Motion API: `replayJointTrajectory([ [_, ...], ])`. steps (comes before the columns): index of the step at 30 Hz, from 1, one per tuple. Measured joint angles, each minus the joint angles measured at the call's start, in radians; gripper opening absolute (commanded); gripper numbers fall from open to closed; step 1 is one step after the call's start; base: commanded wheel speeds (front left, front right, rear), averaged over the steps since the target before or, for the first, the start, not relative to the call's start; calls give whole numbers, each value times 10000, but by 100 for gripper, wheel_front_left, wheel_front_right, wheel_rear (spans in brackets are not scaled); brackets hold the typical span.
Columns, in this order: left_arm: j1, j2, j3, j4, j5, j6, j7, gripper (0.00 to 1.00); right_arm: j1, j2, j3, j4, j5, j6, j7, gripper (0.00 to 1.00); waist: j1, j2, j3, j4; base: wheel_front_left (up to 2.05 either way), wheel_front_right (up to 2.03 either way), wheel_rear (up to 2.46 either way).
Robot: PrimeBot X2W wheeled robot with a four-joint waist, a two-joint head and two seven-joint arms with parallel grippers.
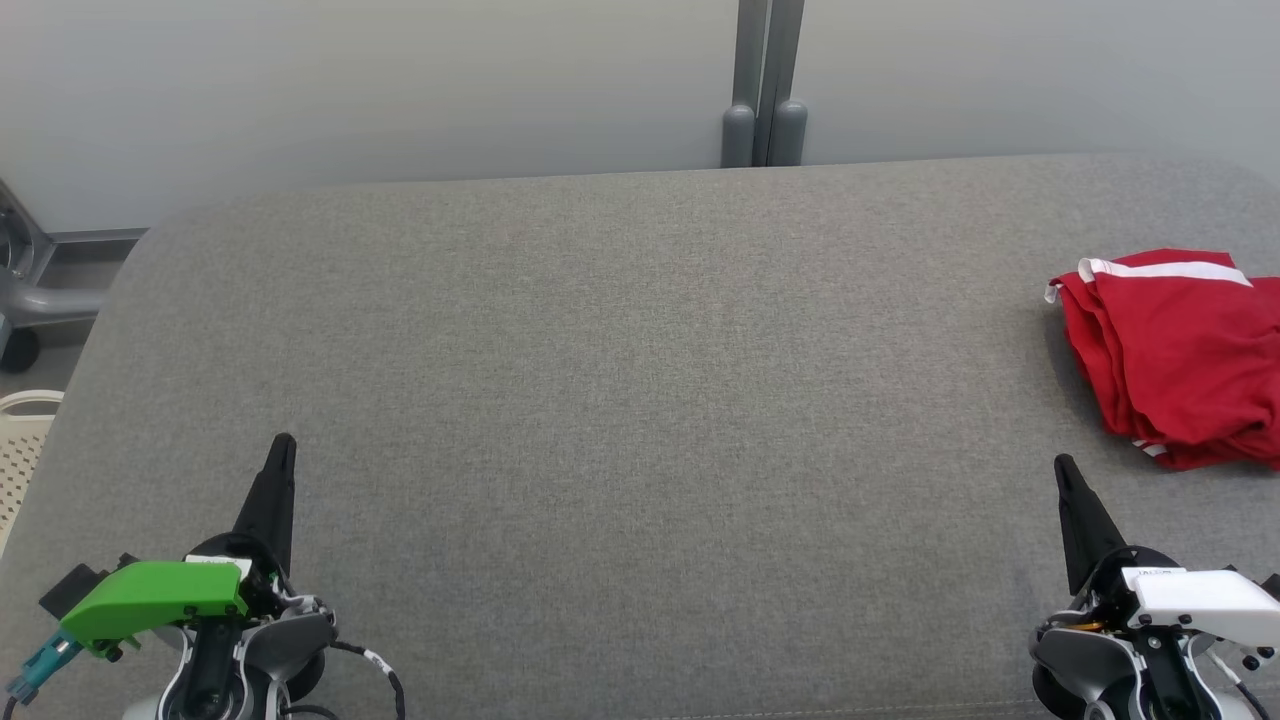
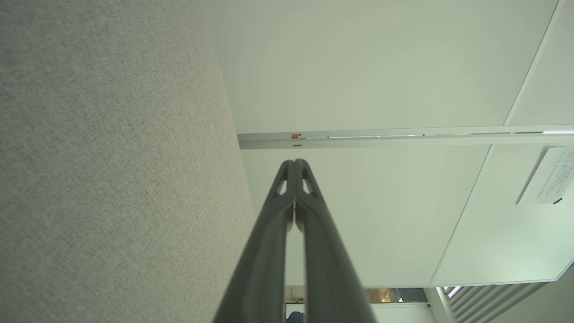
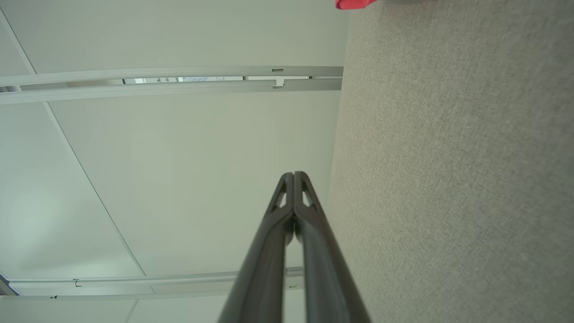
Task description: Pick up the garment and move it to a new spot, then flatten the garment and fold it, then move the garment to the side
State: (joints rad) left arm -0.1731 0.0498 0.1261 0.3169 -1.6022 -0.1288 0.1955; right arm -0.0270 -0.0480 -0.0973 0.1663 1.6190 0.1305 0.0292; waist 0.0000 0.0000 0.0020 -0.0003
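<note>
One red garment [image 1: 1175,360] with white trim, one grey fabric-covered table [image 1: 640,400], two long-fingered grippers, the left gripper [image 1: 281,450] and the right gripper [image 1: 1063,468], one cream perforated basket [image 1: 20,450], two grey post feet [image 1: 738,135] and one paper notice [image 2: 545,177] on the wall.

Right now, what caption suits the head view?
Left claw and right claw shut; red garment lies far right on grey fabric table.

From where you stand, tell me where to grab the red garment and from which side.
Take the red garment at its near-left corner, where folded layers bunch into a lip. Bring the right end effector in from the near side; that corner probably lies closest to it.
</note>
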Motion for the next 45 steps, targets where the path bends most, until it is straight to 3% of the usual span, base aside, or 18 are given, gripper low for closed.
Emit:
replayJointTrajectory([
  [45, -1, 0, -2, 0, -2, 0, 0, 0, 0, 0, 0, -2, 0, 0, 0, 0, 0, 0, 0, 0, 0, 0, 0],
])
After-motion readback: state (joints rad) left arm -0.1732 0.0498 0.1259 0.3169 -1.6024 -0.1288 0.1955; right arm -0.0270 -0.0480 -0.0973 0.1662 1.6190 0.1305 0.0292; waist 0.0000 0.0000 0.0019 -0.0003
